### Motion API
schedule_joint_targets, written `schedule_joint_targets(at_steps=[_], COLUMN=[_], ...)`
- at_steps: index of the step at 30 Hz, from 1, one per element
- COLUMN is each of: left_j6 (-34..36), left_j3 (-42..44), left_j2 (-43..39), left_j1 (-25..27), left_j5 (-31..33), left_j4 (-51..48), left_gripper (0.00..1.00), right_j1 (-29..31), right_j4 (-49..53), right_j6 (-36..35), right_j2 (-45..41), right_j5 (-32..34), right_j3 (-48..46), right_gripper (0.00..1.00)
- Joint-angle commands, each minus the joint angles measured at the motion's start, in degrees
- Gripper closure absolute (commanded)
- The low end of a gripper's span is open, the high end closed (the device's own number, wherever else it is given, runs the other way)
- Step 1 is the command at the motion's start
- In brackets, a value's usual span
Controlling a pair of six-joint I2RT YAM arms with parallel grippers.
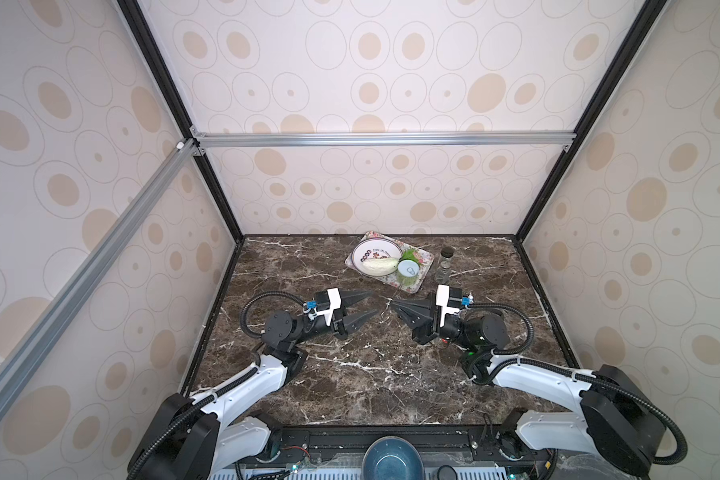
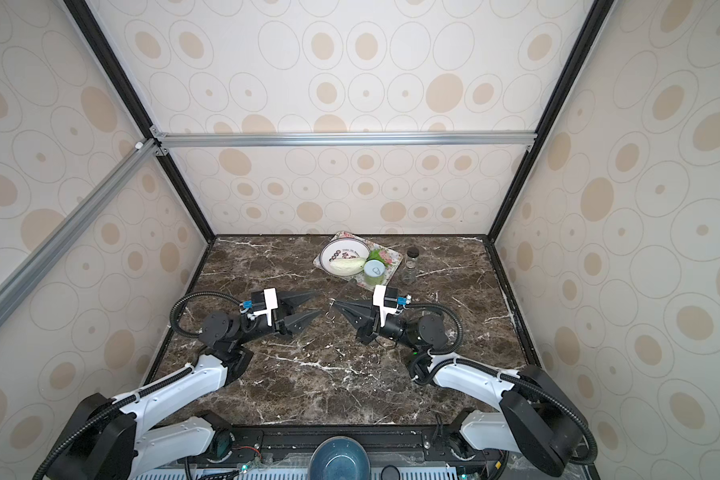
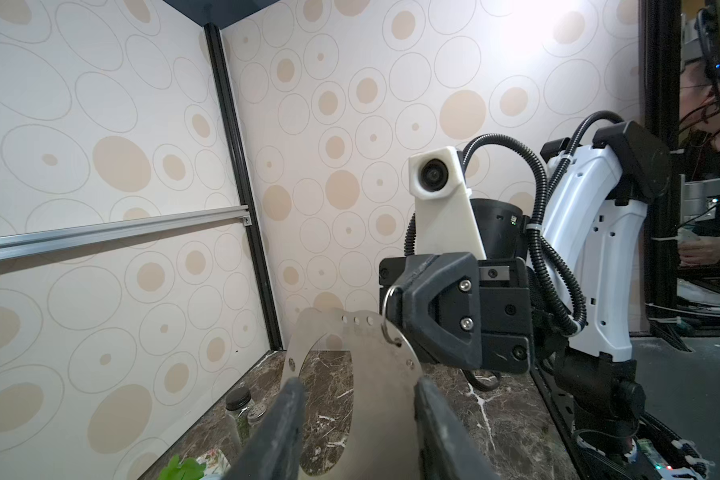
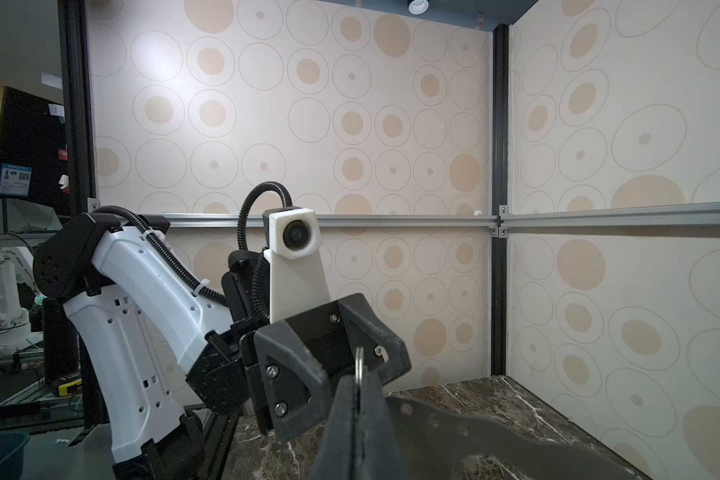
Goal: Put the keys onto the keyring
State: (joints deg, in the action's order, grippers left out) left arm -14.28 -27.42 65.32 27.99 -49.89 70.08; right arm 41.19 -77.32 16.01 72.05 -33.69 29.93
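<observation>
You see the keyring (image 3: 379, 386) as thin, flat grey metal, smooth with a dull sheen; the small wire ring (image 4: 359, 361) is brighter steel. The left end effector (image 3: 358, 384) has fingers (image 3: 275, 432) of matt black, faintly grainy plastic. Your tabletop (image 1: 350, 374) looks like glossy, white-veined brown stone.

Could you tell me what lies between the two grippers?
The keyring, hung by its wire ring from the shut right gripper, reaches into the open left gripper, as the left wrist view shows.
</observation>
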Motion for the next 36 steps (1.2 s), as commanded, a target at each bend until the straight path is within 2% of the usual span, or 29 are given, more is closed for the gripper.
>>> schedule_joint_targets(at_steps=[1,10,21,36], left_j6=[-2.4,-5.2,-4.5,-2.9], left_j3=[-0.1,-0.4,-0.9,0.2], left_j2=[0.2,1.0,1.4,-0.3], left_j1=[-0.2,0.2,1.5,2.7], left_j5=[-1.7,-2.1,-3.1,-1.4], left_j4=[4.1,6.3,6.1,5.9], left_gripper=[0.59,0.60,0.64,0.67], right_j1=[0.6,1.1,1.2,2.7], right_j4=[-3.6,-3.5,-3.6,-3.6], right_j6=[0.2,0.0,0.2,0.3], right_j2=[-1.4,-2.5,-2.5,-1.1], right_j5=[-1.5,-1.2,-0.9,-1.6], right_j3=[1.5,1.0,0.7,1.3], right_gripper=[1.00,1.00,1.00,1.00])
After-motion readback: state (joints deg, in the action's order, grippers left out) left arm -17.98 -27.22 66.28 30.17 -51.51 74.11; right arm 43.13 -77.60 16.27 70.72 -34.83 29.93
